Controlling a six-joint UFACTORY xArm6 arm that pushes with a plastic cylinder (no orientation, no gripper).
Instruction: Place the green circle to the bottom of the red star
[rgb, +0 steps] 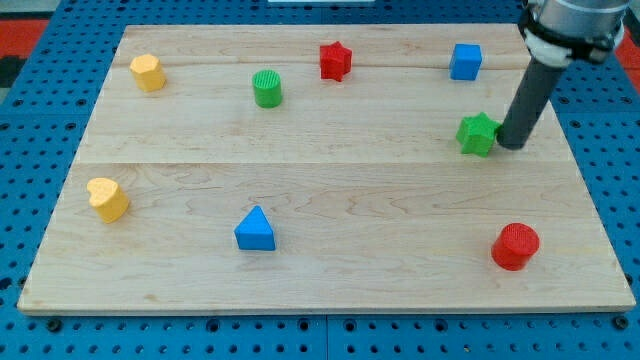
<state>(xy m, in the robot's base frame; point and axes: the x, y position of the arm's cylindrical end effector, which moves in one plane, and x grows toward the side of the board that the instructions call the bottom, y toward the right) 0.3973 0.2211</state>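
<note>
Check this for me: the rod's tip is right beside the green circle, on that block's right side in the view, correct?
Not quite. My tip is right beside the green star, on that block's right side, as the camera view shows. The green circle sits far off toward the view's left, to the left of the red star, with nothing touching it.

wooden board (330, 270) | green circle (267, 88) | red star (335, 60) | perhaps eight blocks in all
</note>
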